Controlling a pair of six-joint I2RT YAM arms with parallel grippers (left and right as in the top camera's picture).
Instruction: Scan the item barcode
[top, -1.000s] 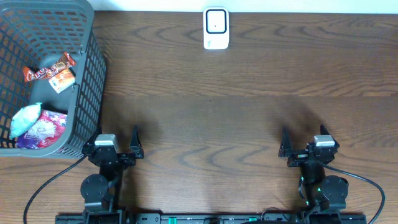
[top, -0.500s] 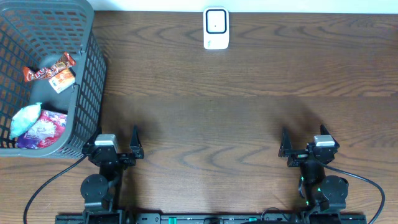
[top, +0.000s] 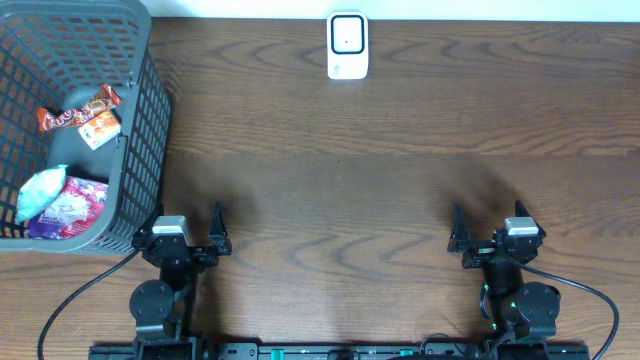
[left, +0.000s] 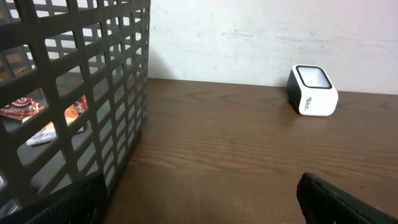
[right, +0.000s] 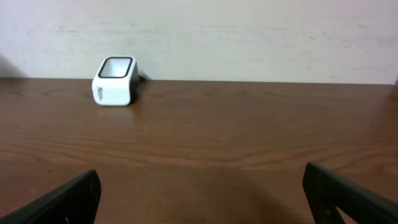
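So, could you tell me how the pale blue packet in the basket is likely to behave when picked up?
The pale blue packet looks puffy and crumpled, so it would probably squash and sag. Being a plump film bag, it seems light for its size and might slip.

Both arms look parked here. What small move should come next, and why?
Probably lift the left claw toward the basket beside it, aiming for a snack such as the red-wrapped bar. It and the right claw stand open and empty, every item lies inside the basket, and the scanner sits at the far side with nothing in front of it.
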